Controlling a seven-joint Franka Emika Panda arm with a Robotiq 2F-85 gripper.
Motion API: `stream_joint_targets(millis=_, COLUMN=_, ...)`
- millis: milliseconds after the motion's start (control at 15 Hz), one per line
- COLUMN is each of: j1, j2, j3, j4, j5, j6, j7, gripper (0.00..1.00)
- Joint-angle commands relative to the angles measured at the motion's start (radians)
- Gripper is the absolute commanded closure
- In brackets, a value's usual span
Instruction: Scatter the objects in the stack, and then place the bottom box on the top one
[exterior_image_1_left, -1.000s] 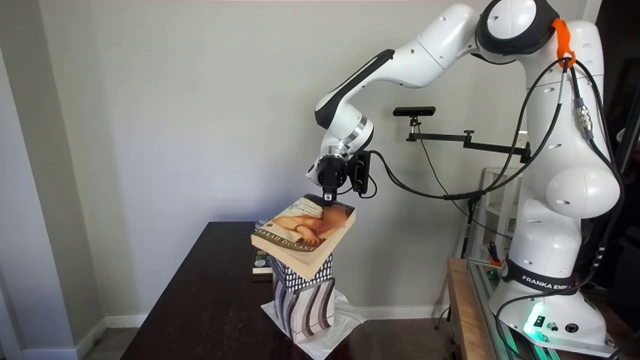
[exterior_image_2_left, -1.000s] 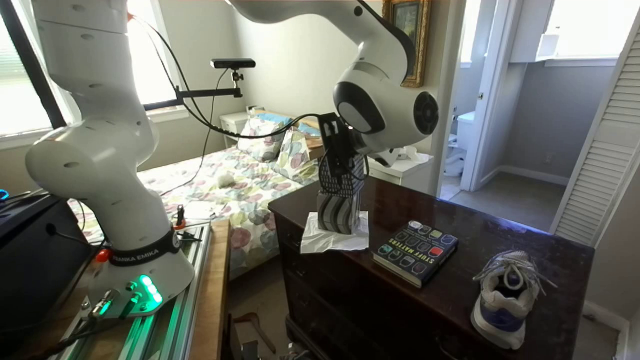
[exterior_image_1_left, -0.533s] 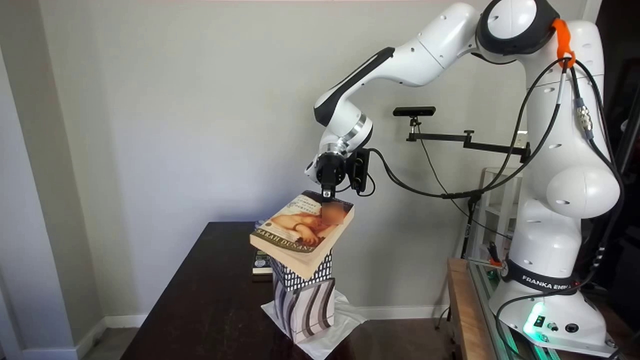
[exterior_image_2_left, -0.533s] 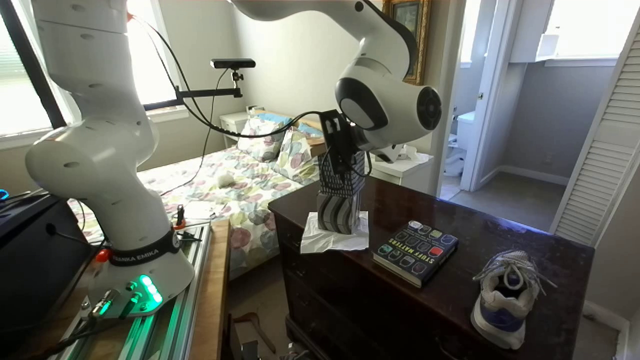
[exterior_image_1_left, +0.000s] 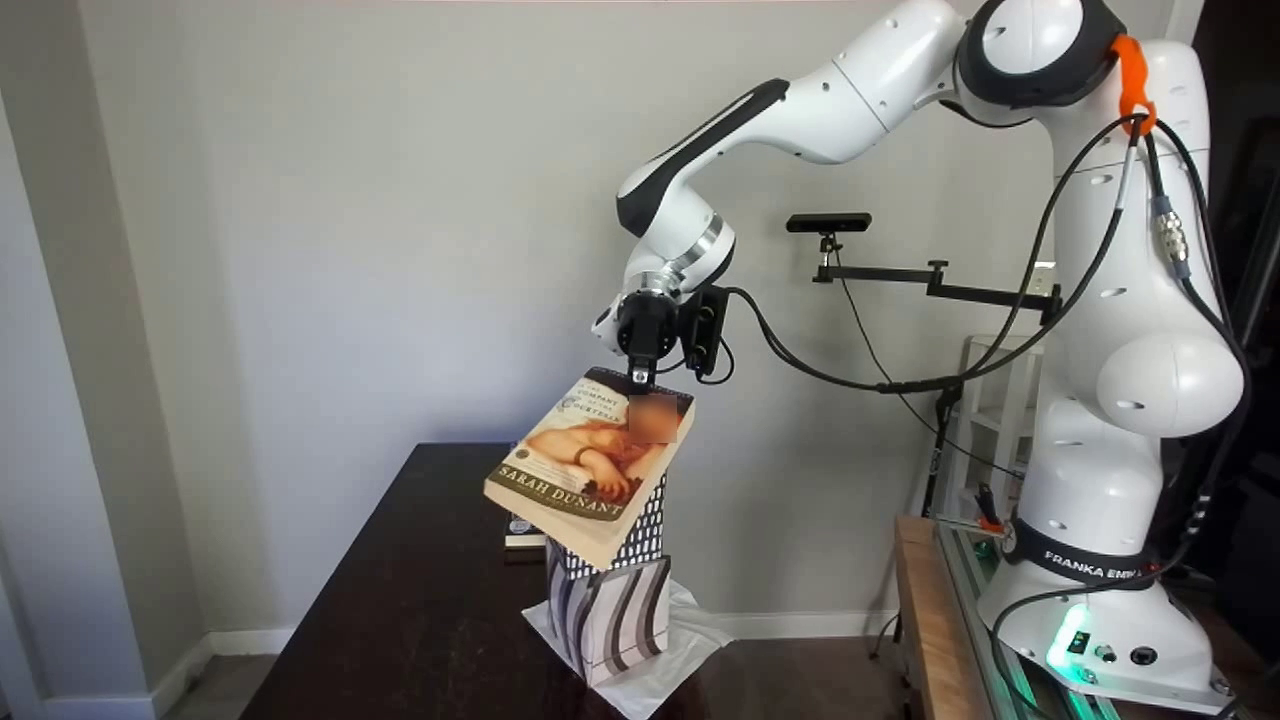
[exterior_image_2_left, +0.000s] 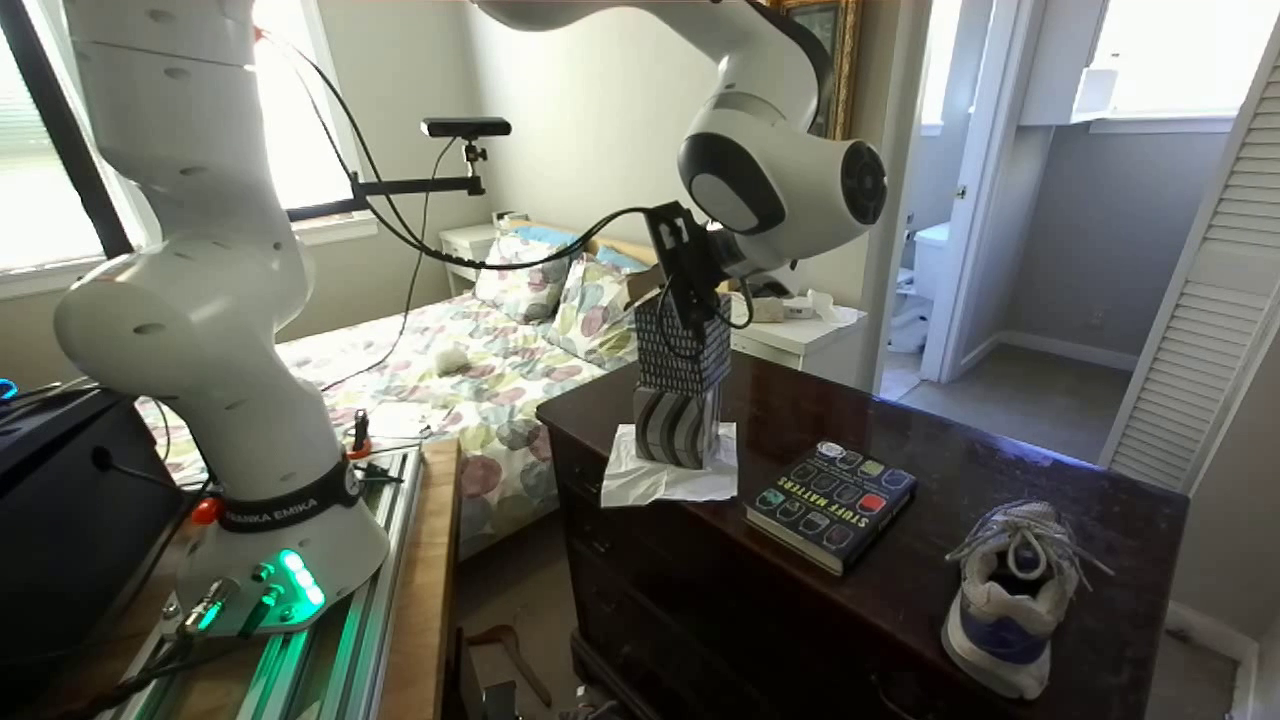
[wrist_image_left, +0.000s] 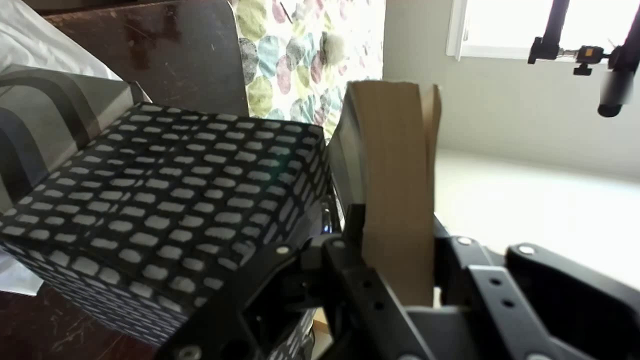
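Two fingers (exterior_image_1_left: 641, 377) grip the tilted tan book (exterior_image_1_left: 590, 455) near one edge, parted only by its thickness

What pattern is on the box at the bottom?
The bottom box has wavy up-and-down stripes, brownish grey and white, clearest in an exterior view.

A home bedroom is indicated by a wide, white-and-multicoloured, fabric-covered bed (exterior_image_2_left: 500, 380), 2 matching pillows (exterior_image_2_left: 525, 290) and a dark-brown wooden dresser (exterior_image_2_left: 960, 475).
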Motion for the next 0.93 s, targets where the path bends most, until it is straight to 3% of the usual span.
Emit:
stream_joint_targets(millis=0, j1=0.014, j2=0.007, j3=0.012, j4=0.042, j5=0.038, j6=-0.025, j7=-0.006, gripper=0.93)
stream_joint_targets(millis=600, j1=-0.002, j2=-0.018, j3=-0.010, j4=0.088, j5=0.136, j6=-0.003, j7=0.037, gripper=0.93)
stream_joint_targets(millis=867, j1=-0.002, j2=-0.039, j3=-0.039, j4=0.074, j5=0.176, j6=0.115, j7=0.127, gripper=0.93)
